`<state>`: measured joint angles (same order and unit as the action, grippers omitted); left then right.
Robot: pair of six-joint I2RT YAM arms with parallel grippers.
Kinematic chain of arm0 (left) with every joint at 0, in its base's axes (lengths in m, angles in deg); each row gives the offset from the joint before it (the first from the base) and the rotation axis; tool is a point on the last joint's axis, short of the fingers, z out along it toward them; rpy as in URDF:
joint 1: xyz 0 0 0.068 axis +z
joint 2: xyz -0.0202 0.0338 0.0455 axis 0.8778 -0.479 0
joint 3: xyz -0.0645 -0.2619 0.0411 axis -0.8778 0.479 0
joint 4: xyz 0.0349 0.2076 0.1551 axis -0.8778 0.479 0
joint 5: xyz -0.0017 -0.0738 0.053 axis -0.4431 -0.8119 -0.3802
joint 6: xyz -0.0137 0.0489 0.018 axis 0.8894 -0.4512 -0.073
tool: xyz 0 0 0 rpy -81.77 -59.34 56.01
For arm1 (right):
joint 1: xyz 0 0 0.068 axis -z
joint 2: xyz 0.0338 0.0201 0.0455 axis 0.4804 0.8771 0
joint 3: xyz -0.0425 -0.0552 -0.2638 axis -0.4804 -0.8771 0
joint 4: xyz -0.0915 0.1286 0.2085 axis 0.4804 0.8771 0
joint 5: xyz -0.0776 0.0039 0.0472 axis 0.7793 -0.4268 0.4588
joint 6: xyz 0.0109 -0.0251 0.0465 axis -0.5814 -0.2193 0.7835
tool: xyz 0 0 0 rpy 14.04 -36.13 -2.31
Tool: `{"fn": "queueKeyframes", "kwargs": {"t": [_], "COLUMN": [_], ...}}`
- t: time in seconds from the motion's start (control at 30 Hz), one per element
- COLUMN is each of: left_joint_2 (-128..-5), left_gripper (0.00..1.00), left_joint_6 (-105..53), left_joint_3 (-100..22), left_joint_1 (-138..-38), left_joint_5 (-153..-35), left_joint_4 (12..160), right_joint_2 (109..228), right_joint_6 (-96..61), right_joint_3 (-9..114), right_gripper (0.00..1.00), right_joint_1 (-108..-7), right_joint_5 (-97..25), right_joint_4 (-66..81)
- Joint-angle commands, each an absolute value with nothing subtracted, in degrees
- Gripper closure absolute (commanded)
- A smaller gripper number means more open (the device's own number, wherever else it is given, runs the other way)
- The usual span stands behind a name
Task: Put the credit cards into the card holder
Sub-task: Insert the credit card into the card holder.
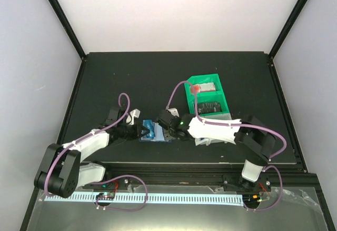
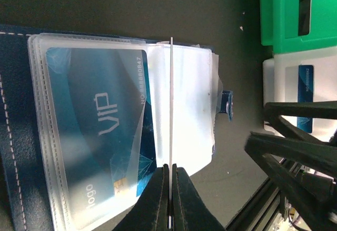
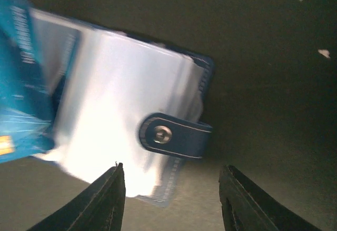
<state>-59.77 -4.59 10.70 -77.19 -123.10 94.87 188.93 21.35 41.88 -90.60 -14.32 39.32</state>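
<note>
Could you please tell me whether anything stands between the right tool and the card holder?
Nothing visible does. The open right tool hangs just over the card holder, by its snap tab, with nothing between them.

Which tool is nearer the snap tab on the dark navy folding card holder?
Right. The right tool, open, faces the snap tab from close by; the left tool pinches a blue card farther from it.

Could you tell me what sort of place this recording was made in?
Most likely a lab robot cell, not a home or shop: a black tabletop boxed in by white panels on black framing, with a left arm and right arm bolted to a rail at its near edge.
</note>
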Motion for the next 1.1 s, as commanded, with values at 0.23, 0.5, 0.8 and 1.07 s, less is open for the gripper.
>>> {"fn": "queueKeyframes", "kwargs": {"t": [0.23, 0.5, 0.8, 1.07], "left_joint_2": [-64.0, -68.1, -68.8, -67.8], "left_gripper": [0.98, 0.98, 0.98, 0.98], "left_joint_6": [-5.2, -2.7, -0.4, 1.5], "left_joint_3": [10.9, 10.9, 11.2, 10.9], "left_joint_1": [-77.0, -77.0, -77.0, -77.0], "left_joint_5": [-124.5, -128.8, -130.9, -131.8], "left_joint_4": [89.7, 88.1, 87.4, 88.3], "right_joint_2": [191.2, 193.6, 192.8, 191.4], "right_joint_6": [22.6, 22.6, 24.7, 26.0], "right_joint_3": [42.7, 41.5, 39.0, 36.5], "right_gripper": [0.48, 0.48, 0.53, 0.55], "right_joint_1": [-90.4, -89.6, -88.9, -88.4], "right_joint_5": [-18.0, -20.0, -20.5, -21.6], "right_joint_4": [34.8, 32.2, 30.7, 27.9]}}
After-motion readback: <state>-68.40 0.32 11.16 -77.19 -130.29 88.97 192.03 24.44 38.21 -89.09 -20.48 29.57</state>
